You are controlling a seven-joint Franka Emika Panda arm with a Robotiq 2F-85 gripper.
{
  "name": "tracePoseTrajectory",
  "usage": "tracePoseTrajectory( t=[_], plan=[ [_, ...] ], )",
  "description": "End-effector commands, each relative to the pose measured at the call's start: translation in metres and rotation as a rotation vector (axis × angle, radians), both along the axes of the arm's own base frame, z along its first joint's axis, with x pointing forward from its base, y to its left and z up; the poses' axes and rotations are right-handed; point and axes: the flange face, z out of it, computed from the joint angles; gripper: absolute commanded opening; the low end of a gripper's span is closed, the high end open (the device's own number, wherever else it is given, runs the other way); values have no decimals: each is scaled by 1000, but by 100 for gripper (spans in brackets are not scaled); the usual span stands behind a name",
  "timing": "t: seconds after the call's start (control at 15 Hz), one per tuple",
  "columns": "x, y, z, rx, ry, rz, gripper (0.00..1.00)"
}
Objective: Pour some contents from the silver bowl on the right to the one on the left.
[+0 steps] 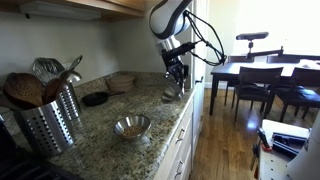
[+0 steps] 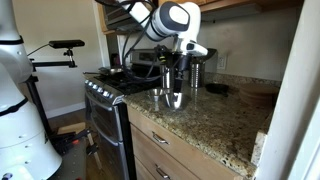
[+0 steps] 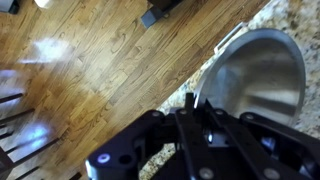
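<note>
The silver bowl (image 3: 258, 72) is held tilted in the air near the tabletop's (image 1: 100, 140) front edge, the end effector (image 1: 176, 84) gripping its rim. Pouring well is, I judge, calling for a firm rim hold and slow tilting over the other silver bowl (image 1: 132, 126). The tabletop is speckled granite; wood floor (image 3: 90, 60) and a dining table (image 1: 250, 70) are lying beyond.

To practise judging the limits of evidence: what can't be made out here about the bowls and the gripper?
- How firmly the gripper grips the rim: the pictures don't show force.
- Contents of the near silver bowl: too small in an exterior view.
</note>
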Motion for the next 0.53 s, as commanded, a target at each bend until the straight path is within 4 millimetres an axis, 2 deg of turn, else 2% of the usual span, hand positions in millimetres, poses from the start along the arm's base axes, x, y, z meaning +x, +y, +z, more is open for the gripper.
tracePoseTrajectory(
  t=[0.0, 0.07, 0.2, 0.4, 0.47],
  plan=[
    [49, -53, -38, 31, 7, 18, 7],
    [58, -63, -46, 35, 15, 25, 7],
    [76, -71, -54, 44, 21, 57, 7],
    [97, -63, -47, 45, 10, 121, 7],
    [101, -59, -46, 41, 12, 142, 19]
  ],
)
